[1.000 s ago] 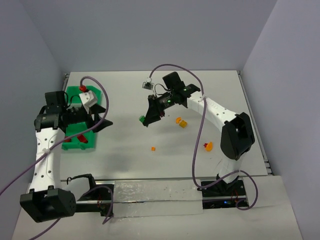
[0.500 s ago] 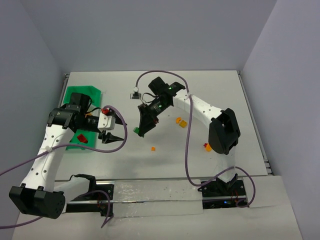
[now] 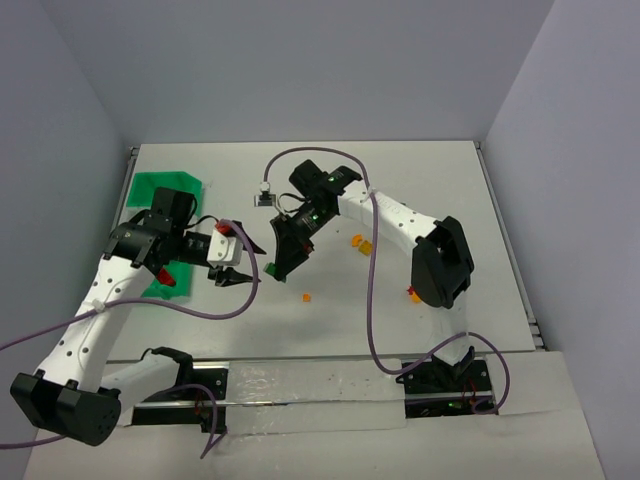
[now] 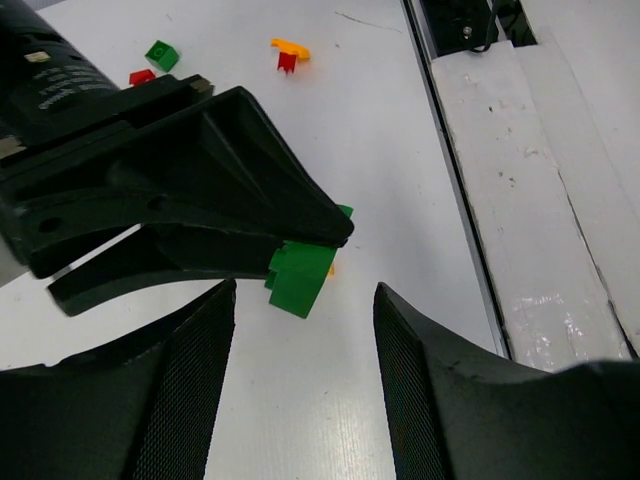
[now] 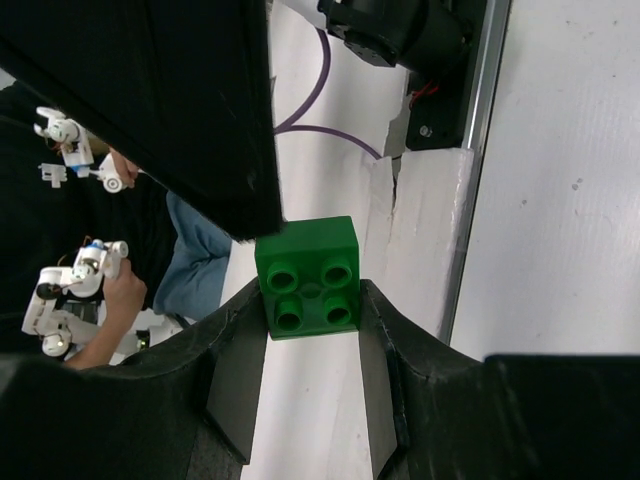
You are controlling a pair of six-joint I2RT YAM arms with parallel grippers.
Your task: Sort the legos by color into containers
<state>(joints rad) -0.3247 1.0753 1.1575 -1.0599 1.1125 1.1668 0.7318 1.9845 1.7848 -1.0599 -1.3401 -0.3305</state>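
Top external: green lego (image 3: 271,268) held off the table (image 3: 450,180) near its middle, right end effector (image 3: 279,260) clamped on it.
Left to right: containers (image 3: 165,188) at the table's left edge, partly hidden by the left arm, red lego (image 3: 166,279) in the near green bin; left end effector (image 3: 234,277) has fingers apart, nothing between them; green lego sits just to its right, near but not touching, lined up with that gap in left wrist view; brick is a square 2x2, no real long axis; orange legos (image 3: 362,242) loose further right. Left arm is nearer the containers; reads as a handover, so left must close on faces the right fingers leave free.
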